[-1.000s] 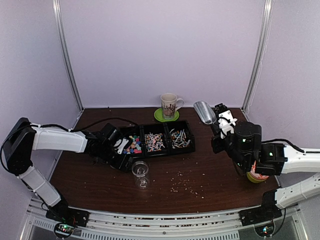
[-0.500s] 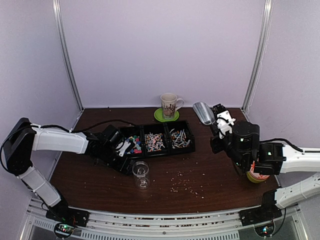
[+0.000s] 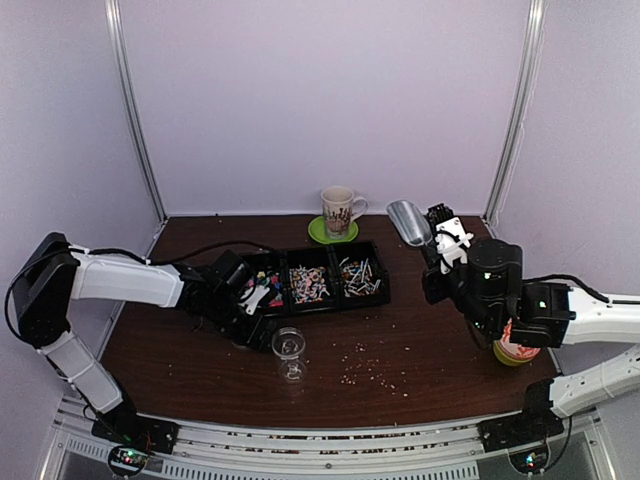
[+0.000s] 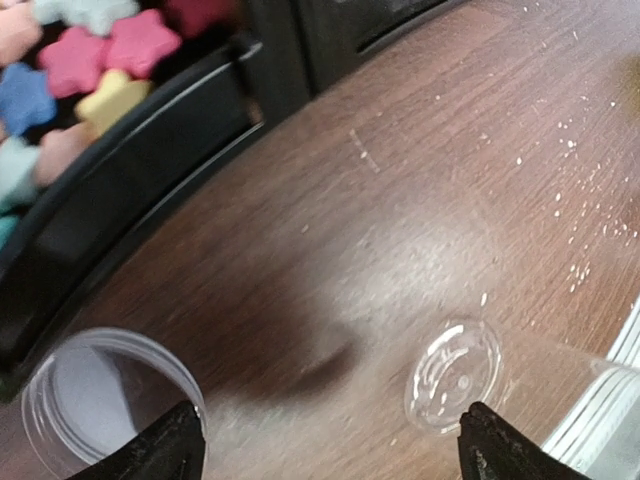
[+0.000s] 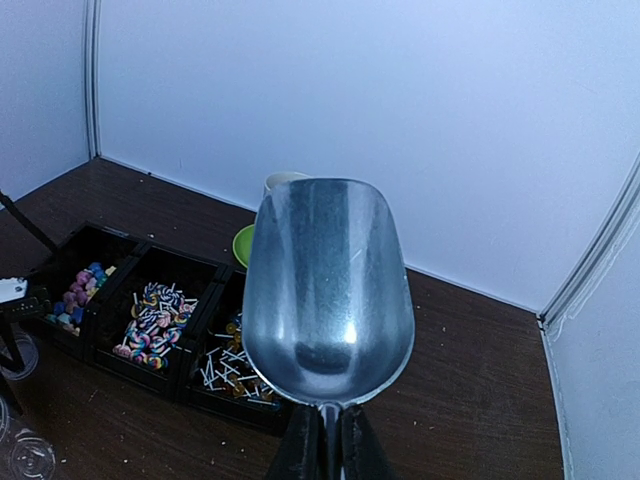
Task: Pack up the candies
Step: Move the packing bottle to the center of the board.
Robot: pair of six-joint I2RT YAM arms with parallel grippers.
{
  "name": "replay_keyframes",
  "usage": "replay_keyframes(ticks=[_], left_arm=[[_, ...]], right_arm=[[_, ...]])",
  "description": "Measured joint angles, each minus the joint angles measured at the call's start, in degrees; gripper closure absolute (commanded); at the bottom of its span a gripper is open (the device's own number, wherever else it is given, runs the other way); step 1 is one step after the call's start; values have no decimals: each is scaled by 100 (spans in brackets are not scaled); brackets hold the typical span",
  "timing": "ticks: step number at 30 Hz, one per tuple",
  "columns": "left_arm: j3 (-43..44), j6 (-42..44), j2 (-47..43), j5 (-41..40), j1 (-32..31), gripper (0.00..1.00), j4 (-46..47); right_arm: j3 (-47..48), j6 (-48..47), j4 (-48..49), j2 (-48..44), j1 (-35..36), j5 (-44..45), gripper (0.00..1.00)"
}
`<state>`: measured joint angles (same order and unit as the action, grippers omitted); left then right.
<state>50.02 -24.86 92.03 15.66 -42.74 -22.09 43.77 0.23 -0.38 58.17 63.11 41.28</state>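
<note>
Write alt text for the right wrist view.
An empty metal scoop, held in the right claw, fills the centre. Lower left, a black three-part tray of candies sits on the brown table; a mug and green coaster peek from behind the scoop.

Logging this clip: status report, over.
Left gripper open beside clear jar. Right gripper shut on empty scoop. Candies in tray. Nothing blocking.

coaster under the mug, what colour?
The coaster is lime green; clearest in the top external view.

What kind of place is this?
Probably a robot test booth: plain white walls around a wooden table, a left arm and right arm at its edge, and a black tray of candies.
</note>
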Motion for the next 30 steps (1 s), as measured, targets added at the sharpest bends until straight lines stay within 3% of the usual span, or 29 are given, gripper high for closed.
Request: replay_keyframes(ticks=[16, 21, 30], left_arm=[[638, -238, 656, 595, -356, 9, 632], [911, -273, 739, 732, -446, 2, 737], [1709, -122, 841, 590, -496, 2, 354]], right_arm=[[0, 0, -24, -184, -9, 0, 100], [4, 0, -24, -166, -11, -7, 100], [264, 4, -116, -9, -11, -39, 100]])
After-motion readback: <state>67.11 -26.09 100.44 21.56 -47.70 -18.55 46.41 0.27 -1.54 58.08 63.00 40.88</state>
